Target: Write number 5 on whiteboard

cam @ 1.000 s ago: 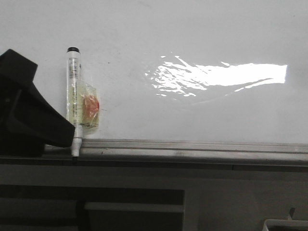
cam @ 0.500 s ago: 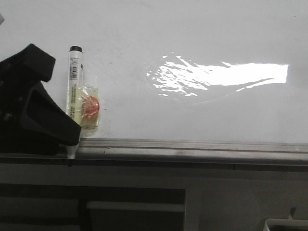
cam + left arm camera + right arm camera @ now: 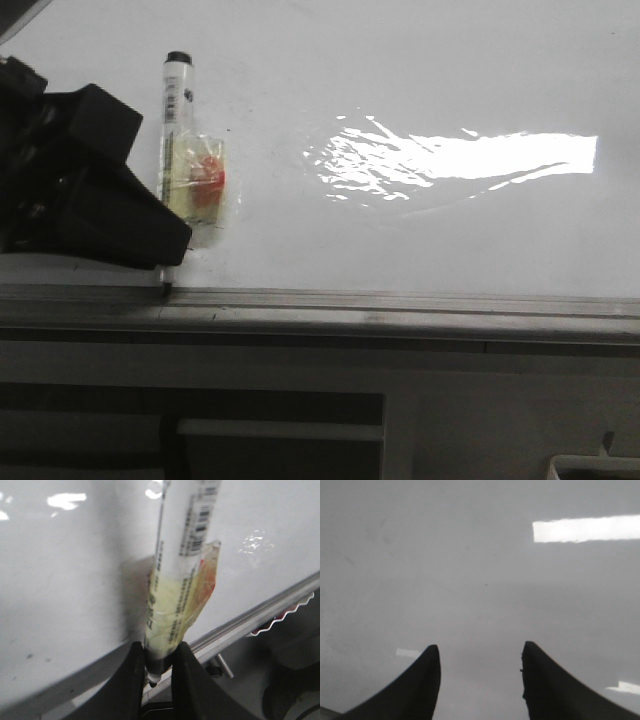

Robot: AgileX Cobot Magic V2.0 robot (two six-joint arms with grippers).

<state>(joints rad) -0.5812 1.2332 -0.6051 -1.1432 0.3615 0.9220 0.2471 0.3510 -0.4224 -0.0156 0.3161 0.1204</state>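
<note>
The whiteboard [image 3: 420, 70] fills most of the front view, glossy and white. No number 5 is in view on it. My left gripper [image 3: 168, 250] sits at the board's lower left, shut on a white marker [image 3: 176, 110] with a black cap end. Yellowish tape with a red patch [image 3: 205, 180] wraps the marker's middle. Its tip [image 3: 165, 289] points down at the board's lower edge by the rail. In the left wrist view the fingers [image 3: 132, 680] clamp the marker [image 3: 180, 555] near its dark tip. My right gripper [image 3: 480, 652] hangs open over bare whiteboard [image 3: 470, 555], holding nothing.
A grey metal rail [image 3: 400, 300] runs along the board's near edge, also seen in the left wrist view [image 3: 260, 615]. A bright light glare [image 3: 470, 158] lies on the board right of centre. Dark framework [image 3: 280, 420] sits below the rail, with a white rim [image 3: 590, 465] at lower right.
My left gripper has carried the marker up the board and slightly right. The tip has moved from over the rail to the board's lower edge.
</note>
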